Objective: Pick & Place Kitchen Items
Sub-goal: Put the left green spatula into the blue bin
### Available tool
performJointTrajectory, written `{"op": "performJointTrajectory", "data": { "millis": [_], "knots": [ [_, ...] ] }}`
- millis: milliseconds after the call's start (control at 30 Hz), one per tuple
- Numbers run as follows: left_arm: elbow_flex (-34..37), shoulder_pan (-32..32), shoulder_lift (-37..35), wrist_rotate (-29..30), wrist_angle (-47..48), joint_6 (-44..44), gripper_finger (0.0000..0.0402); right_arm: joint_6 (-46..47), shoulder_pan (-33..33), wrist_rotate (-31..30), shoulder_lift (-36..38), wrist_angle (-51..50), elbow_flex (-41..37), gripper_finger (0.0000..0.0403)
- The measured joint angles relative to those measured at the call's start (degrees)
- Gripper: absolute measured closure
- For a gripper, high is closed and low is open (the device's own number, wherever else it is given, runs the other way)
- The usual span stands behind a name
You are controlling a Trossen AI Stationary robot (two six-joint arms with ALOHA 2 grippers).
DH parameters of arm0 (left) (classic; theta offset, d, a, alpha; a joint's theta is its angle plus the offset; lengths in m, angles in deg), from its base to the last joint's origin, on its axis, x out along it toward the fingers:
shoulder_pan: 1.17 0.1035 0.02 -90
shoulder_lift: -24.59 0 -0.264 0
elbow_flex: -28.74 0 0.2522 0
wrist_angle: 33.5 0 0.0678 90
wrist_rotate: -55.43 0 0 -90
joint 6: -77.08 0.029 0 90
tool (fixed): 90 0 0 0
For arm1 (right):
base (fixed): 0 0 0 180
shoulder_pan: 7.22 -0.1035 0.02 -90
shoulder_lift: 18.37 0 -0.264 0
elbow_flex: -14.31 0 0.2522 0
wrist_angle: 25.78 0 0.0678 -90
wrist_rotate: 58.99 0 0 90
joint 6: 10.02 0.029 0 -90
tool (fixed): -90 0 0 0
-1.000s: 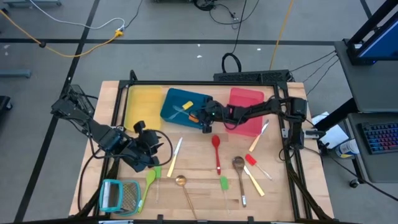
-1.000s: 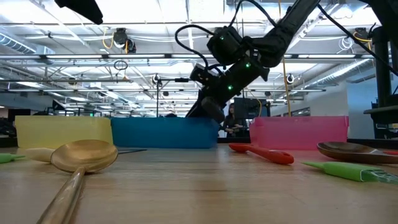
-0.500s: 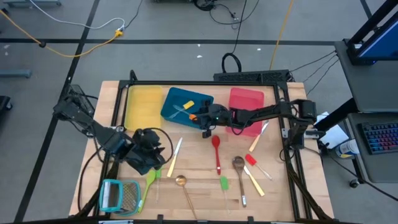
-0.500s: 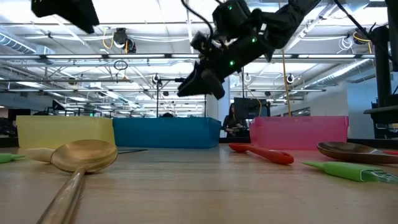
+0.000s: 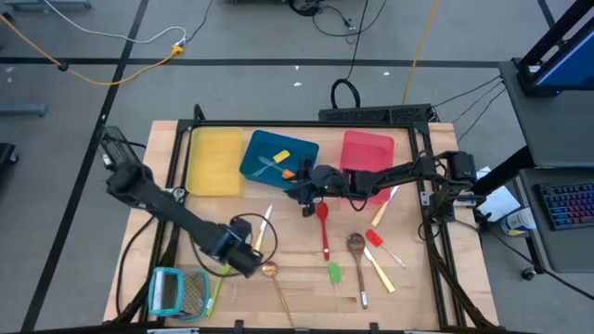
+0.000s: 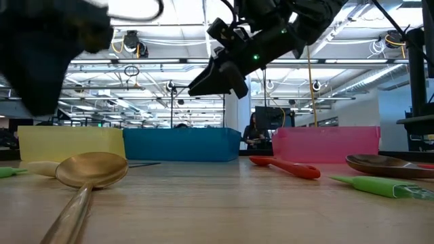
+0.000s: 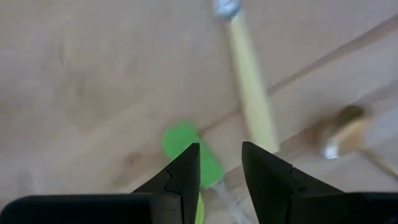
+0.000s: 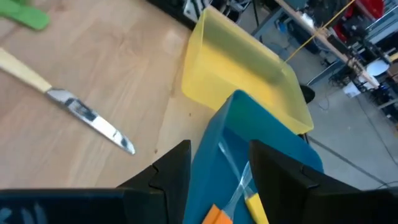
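Note:
My left gripper (image 5: 249, 265) is open and empty, low over the head of a green spatula (image 7: 185, 147), beside a cream-handled knife (image 5: 263, 227) and a brass spoon (image 5: 270, 271). My right gripper (image 5: 305, 197) is open and empty, raised above the table by the blue tray's (image 5: 249, 167) near right corner, just beyond a red spoon (image 5: 323, 227). A yellow tool (image 5: 281, 157) and an orange tool (image 5: 289, 173) lie in the blue tray. A wooden spoon (image 5: 355, 245), a second green spatula (image 5: 334, 274) and a red-tipped tool (image 5: 375, 238) lie flat on the table at the right.
A yellow tray (image 5: 213, 162) and a red tray (image 5: 367, 147) flank the blue one along the far edge. A teal-framed grater (image 5: 176, 289) lies at the near left corner. Another cream-handled knife (image 5: 385, 209) and a yellow-handled tool (image 5: 379, 269) lie at the right.
My left gripper has swung toward the table's near edge and come down over the green spatula and knife. My right gripper has risen from the blue tray's near right corner and drawn a little toward the near edge.

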Motion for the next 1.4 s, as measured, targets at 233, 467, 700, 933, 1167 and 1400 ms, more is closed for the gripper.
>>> {"op": "performJointTrajectory", "data": {
  "millis": [233,467,700,933,1167,1400],
  "knots": [
    [0.0,-0.44,6.42,-6.32,0.01,-5.73,0.0277,-1.6,0.02,0.16,0.0,2.47,0.0,0.0245],
    [0.02,0.0,7.26,-6.01,0.26,-6.75,0.0277,-1.55,0.02,0.19,0.0,2.38,-0.04,0.0245],
    [0.02,-0.08,7.26,-5.88,0.92,-4.64,0.0277,-1.81,0.02,0.22,0.0,2.47,-2.0,0.0245],
    [0.02,0.03,7.26,-8.94,9.01,-2.25,0.0277,-1.46,-0.67,0.35,0.0,7.78,-5.49,0.0245],
    [0.02,-0.05,7.26,-14.93,9.81,-0.47,0.0277,-6.8,-2.28,0.43,0.0,18.26,-9.76,0.0245],
    [0.02,1.66,6.65,-18.2,4.15,2.38,0.0277,-8.99,-2.07,0.41,0.0,23.51,-10.86,0.0245]
  ]
}}
